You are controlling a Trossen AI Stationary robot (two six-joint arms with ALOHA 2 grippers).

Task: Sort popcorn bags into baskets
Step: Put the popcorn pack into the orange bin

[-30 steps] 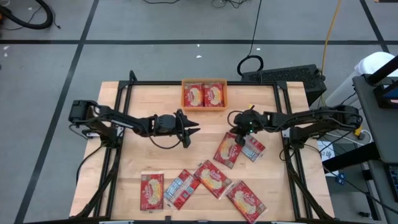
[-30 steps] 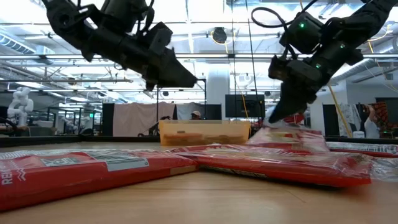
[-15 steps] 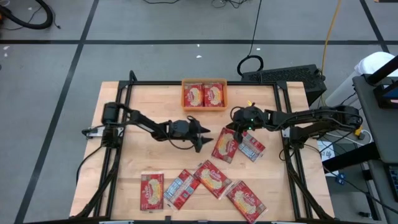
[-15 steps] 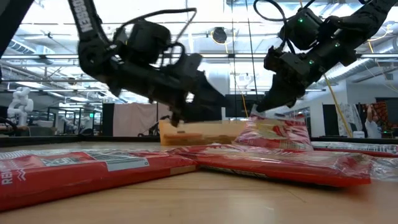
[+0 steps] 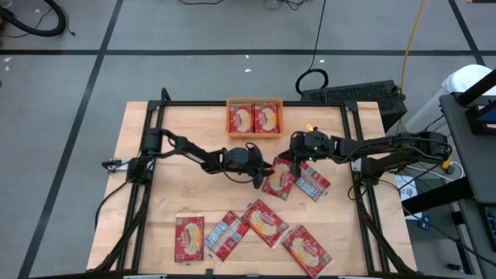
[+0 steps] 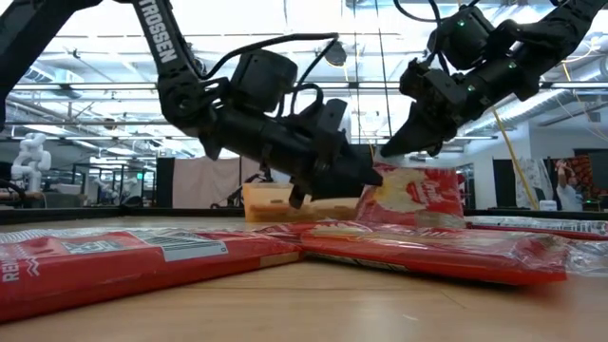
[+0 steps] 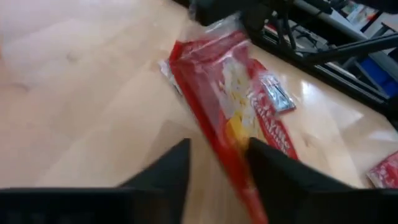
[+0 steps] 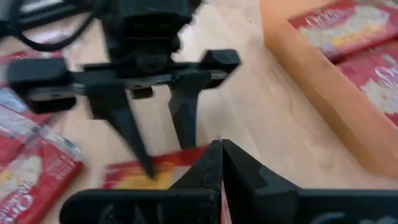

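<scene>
My right gripper (image 5: pixel 290 160) is shut on a red popcorn bag (image 5: pixel 277 180) right of the table's middle, and the bag stands tipped up. My left gripper (image 5: pixel 262 174) is open at that bag's left side. In the left wrist view its two fingers stand on either side of the bag's edge (image 7: pixel 214 118). The orange basket (image 5: pixel 229 118) sits at the far edge and holds two red bags. Several more bags (image 5: pixel 265 223) lie flat along the near side. One bag, silver side up (image 5: pixel 315 183), lies beside the held one. My right gripper pinches the bag's upper, far end (image 6: pixel 389 169) between its two fingers, slanting down from above and from the right. The bag hangs tilted below the fingers, picture side toward the near edge. Whether its lower end rests on the table I cannot tell. My left gripper has the bag's left edge between its open fingers (image 7: pixel 264 165); I cannot tell whether they touch it.
Bare wood lies left of the middle (image 5: pixel 178 194), under the left arm. A black frame (image 5: pixel 232 103) runs round the table top. The basket's orange wall (image 8: pixel 311 87) shows just beyond the two grippers.
My left gripper has swung toward the table's right and come down to the held bag, fingers open. My right gripper has risen a little and drawn toward the far edge. It has tipped the bag from lying flat to standing steeply, with its far end lifted.
</scene>
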